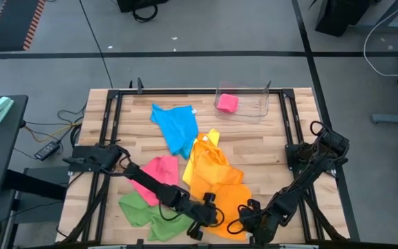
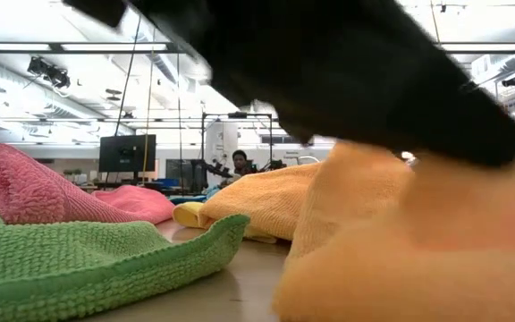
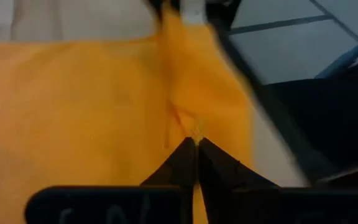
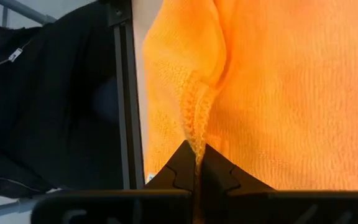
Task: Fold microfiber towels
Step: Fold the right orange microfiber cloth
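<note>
An orange towel (image 1: 221, 195) lies near the table's front edge, partly over a yellow towel (image 1: 206, 153). My left gripper (image 1: 209, 216) is shut on its near left part and my right gripper (image 1: 244, 221) on its near right part. A green towel (image 1: 147, 211) and a pink towel (image 1: 159, 171) lie spread on the table to the left, under my left arm. A blue towel (image 1: 175, 128) lies farther back. In the low view the orange towel (image 2: 374, 250) rises toward a dark arm (image 2: 347, 72). My left gripper pinches a small pucker of the orange towel (image 3: 188, 127) between its two shut fingers, slanting down from the table's left. How many layers cannot be told. The cloth beyond the fingers spreads away fairly smooth. My right gripper pinches a gathered fold of the orange towel's hemmed edge (image 4: 196, 118) between its two shut fingers, slanting down from the table's right. The hem bunches into a ridge just ahead of the fingertips, and the rest of the towel spreads out beyond.
A clear plastic bin (image 1: 258, 97) stands at the far edge with a folded pink cloth (image 1: 227, 103) inside. Black frame rails (image 1: 109, 131) run along the table's left and right sides. Bare wood (image 1: 268, 149) shows at the right of the towels.
</note>
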Robot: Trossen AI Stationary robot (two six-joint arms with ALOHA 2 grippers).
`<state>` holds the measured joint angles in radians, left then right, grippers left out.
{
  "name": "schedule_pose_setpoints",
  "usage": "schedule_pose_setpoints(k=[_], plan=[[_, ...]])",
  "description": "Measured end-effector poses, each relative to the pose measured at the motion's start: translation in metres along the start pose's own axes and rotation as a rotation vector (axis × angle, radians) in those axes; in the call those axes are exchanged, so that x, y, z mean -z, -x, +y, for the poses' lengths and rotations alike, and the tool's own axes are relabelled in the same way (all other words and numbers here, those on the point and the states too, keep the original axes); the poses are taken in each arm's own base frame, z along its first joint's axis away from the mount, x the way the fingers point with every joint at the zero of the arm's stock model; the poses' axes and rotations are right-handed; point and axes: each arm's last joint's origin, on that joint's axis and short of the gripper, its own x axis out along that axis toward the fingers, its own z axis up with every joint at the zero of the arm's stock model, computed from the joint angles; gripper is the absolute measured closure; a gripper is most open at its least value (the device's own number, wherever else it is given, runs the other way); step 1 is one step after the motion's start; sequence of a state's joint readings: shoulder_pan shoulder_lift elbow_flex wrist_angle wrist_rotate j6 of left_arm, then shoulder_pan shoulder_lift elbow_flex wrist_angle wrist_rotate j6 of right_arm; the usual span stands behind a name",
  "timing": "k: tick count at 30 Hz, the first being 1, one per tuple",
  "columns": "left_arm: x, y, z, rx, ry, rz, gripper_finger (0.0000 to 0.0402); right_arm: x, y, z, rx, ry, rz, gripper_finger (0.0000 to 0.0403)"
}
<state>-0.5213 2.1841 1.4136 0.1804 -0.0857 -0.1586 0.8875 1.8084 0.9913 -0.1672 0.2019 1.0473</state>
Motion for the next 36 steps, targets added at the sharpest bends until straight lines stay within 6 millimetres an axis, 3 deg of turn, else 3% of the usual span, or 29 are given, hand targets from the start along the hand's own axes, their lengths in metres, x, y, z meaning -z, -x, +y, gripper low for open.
schedule_pose_setpoints(k=[6,14,20,24,36], plan=[[-0.007,0.017,-0.008,-0.065,-0.026,0.047,0.0386,0.002,0.000,-0.001,0.014,-0.016,0.015,0.0389],[0.012,0.016,0.004,-0.180,0.032,0.209,0.0372,-0.005,-0.002,-0.020,0.136,-0.117,0.065,0.0389],[0.011,0.016,0.004,-0.187,0.023,0.204,0.0395,-0.011,-0.003,-0.024,0.138,-0.110,0.067,0.0389],[0.012,0.016,0.005,-0.195,0.040,0.209,0.0381,-0.012,-0.013,-0.028,0.144,-0.122,0.097,0.0384],[0.014,0.017,0.006,-0.240,0.010,0.229,0.0365,-0.011,-0.016,-0.028,0.133,-0.117,0.116,0.0292]])
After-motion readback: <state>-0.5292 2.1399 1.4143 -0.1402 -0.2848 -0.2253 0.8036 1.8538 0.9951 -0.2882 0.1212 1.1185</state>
